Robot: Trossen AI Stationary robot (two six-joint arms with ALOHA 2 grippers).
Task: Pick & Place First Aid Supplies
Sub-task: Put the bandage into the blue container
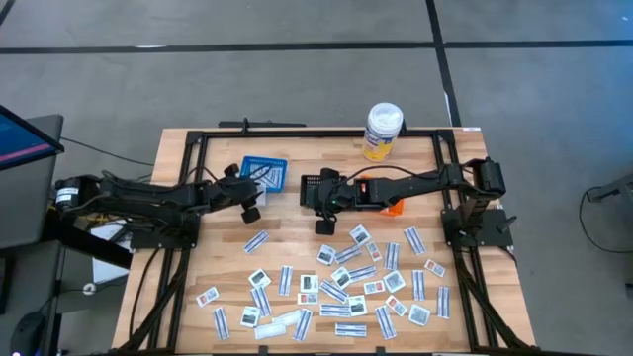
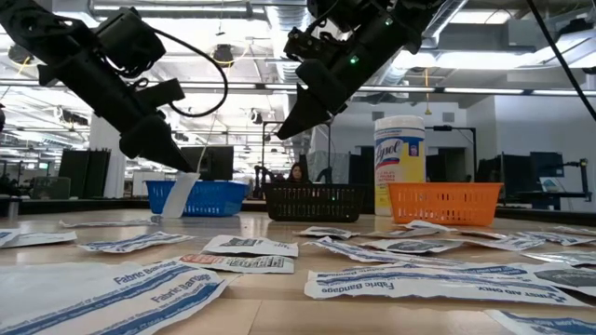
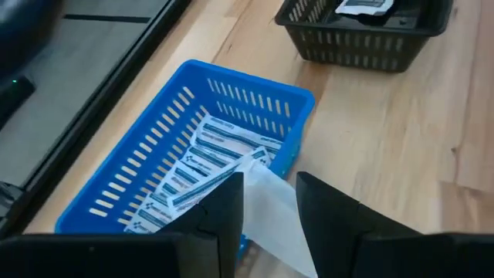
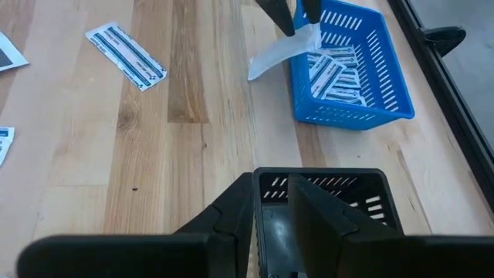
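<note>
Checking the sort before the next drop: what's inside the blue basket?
The blue basket holds several narrow bandage strips with blue print. The left gripper holds a white packet at its rim, covering part of the floor there.

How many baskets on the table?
3, in a row at the table's far side: blue plastic basket on the left, black plastic basket in the middle, orange plastic basket right, mostly under the right arm.

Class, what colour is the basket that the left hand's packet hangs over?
Blue. The basket shows best in the left wrist view, under the left hand.
</note>
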